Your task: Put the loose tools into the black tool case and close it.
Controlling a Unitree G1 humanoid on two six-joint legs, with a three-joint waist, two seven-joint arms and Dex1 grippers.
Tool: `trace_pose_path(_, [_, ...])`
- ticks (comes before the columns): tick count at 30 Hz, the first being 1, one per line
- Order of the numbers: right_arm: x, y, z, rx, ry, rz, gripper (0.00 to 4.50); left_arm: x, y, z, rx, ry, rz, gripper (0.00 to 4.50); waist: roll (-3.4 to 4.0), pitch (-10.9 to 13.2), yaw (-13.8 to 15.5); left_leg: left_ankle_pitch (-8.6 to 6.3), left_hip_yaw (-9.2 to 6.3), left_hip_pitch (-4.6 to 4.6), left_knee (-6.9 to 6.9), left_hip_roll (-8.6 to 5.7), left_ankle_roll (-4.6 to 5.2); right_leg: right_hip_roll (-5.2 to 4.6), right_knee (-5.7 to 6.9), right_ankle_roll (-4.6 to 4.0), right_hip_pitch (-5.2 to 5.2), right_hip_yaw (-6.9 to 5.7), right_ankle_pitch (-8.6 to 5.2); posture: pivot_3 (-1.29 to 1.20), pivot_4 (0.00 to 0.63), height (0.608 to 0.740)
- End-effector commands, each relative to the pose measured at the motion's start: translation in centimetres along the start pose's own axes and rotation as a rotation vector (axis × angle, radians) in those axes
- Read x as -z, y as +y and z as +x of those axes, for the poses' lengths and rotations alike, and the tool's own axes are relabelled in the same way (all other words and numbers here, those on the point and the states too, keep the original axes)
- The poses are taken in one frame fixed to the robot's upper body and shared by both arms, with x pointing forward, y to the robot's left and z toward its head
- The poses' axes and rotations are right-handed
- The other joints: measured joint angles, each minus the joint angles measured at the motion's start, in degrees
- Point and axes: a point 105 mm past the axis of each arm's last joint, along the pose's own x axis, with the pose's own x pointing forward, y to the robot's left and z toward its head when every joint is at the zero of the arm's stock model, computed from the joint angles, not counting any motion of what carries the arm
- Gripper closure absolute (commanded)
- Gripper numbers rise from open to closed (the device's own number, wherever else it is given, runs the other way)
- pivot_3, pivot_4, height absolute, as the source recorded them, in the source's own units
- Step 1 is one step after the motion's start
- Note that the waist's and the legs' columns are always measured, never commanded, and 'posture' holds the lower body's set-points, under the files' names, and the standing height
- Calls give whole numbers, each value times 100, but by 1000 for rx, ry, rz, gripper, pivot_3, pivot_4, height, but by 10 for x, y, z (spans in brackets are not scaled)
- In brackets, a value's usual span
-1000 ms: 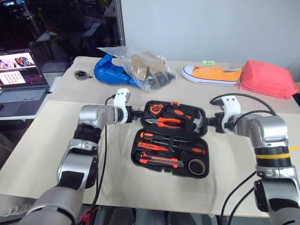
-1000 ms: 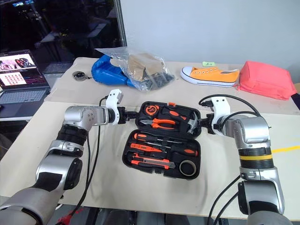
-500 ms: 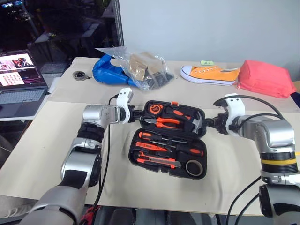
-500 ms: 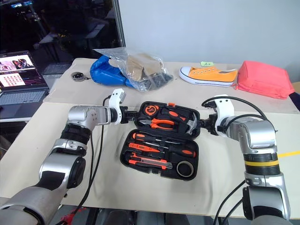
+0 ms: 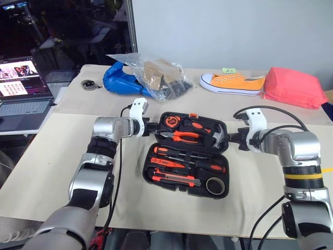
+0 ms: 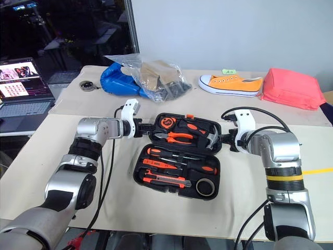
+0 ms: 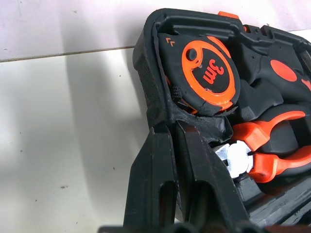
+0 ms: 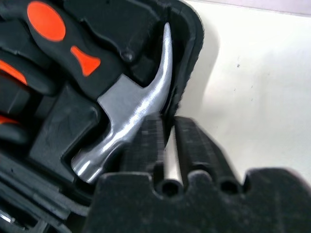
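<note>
The black tool case lies open on the table. In its near half lie two long black-and-orange screwdrivers, a slim orange screwdriver, the utility knife and the tape roll. The lid half holds pliers, a hammer and a tape measure. My left gripper is at the lid's left end, shut on its rim. At the lid's right end, beside the hammer head, my right gripper pinches the rim.
A laptop sits at the far left. Along the table's back lie a blue boxing glove partly under a clear plastic bag, an orange shoe, a red pouch and a small round object. Cables hang from both wrists.
The view has shifted a little. Both grippers stay at the two ends of the lid, and the case lies open as before.
</note>
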Motion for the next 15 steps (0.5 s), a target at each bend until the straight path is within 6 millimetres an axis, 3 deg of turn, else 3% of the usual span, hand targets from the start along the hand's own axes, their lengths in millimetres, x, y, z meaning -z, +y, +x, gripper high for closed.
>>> trace_pose_path(1, [-3, -1, 0, 1, -10, 17, 4439, -11, -6, -2, 27, -30, 23, 4500, 0, 0, 3, 0, 0, 0, 0, 0, 0, 0, 0, 0, 0, 0, 0, 0, 150, 740])
trace_pose_path(5, [-19, 6, 4, -31, -106, 32, 4439, -18, -7, -3, 35, -64, 30, 4500, 0, 0, -23, 0, 0, 3, 1, 0, 0, 0, 1, 0, 2, 1, 0, 0, 150, 740])
trace_pose_path(8, [-43, 17, 6, -67, -232, 2, 4439, -32, -7, -5, 26, -128, 69, 4500, -1, 1, -95, 4, 0, 15, 4, 0, -5, 1, 8, -1, 11, 3, 1, 0, 150, 740])
trace_pose_path(12, [-74, 28, 7, -73, -419, -104, 4439, -58, -8, -13, 6, -259, 220, 4500, -2, 3, -165, 24, 0, 15, -3, -1, -17, 1, 11, -1, 5, 4, 8, 0, 150, 740])
trace_pose_path(15, [-96, 45, -4, -163, -617, -151, 4439, -75, -13, -26, 0, -370, 381, 4500, -1, 6, -181, 27, 0, 2, -13, 1, -21, 4, 11, -2, -14, 4, 9, 0, 150, 740])
